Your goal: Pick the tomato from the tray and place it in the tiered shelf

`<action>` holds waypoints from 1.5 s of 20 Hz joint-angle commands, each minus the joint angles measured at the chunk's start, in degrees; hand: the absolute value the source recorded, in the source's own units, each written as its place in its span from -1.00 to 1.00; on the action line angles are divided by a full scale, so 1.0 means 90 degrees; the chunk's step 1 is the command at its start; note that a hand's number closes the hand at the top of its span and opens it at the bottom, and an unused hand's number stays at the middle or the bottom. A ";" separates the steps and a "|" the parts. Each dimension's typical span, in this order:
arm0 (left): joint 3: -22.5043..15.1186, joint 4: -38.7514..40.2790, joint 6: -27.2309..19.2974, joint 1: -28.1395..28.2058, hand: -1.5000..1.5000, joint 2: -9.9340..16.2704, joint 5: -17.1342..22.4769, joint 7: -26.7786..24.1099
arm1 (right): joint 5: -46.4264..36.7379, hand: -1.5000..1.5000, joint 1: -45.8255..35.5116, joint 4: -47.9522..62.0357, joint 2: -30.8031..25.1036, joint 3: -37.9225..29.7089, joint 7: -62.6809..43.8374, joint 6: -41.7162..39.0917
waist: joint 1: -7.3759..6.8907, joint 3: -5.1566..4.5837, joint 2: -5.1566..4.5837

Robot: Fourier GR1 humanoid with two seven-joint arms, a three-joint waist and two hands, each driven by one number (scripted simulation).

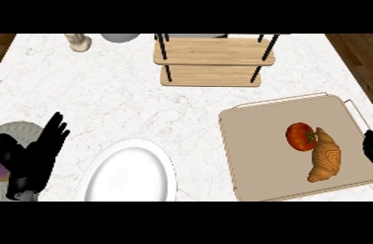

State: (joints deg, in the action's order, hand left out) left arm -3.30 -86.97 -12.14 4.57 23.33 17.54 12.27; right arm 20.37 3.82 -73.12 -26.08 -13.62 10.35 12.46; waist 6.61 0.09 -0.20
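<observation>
Head view shows the tomato (300,136) on the tray (255,154), touching the croissant (325,161) at its 4 o'clock; likely light, smooth, soft-skinned, best taken across its free left side; left hand (33,156) fingers released, right hand (368,145) undeterminable.

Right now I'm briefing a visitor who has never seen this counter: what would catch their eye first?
Probably the red tomato touching a golden croissant on the beige tray at the right. Next, the wooden tiered shelf at the counter's far edge and the white plate near the front. The left hand rests open at the left; the right hand barely shows at the right edge.
</observation>
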 commanded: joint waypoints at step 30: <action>-0.0052 0.1380 0.0615 -0.1144 0.00 -0.0649 -0.0187 0.0308 | -0.0122 -1.00 0.2597 -0.3994 -0.0869 -0.0756 -0.3202 -0.0303 | -0.0737 -0.0020 0.0004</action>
State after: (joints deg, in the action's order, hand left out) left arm -3.57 -76.94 -5.91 -3.51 18.62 16.93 14.33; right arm 22.28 29.67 -105.34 -31.55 -21.16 -8.12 5.04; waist -0.14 0.00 0.01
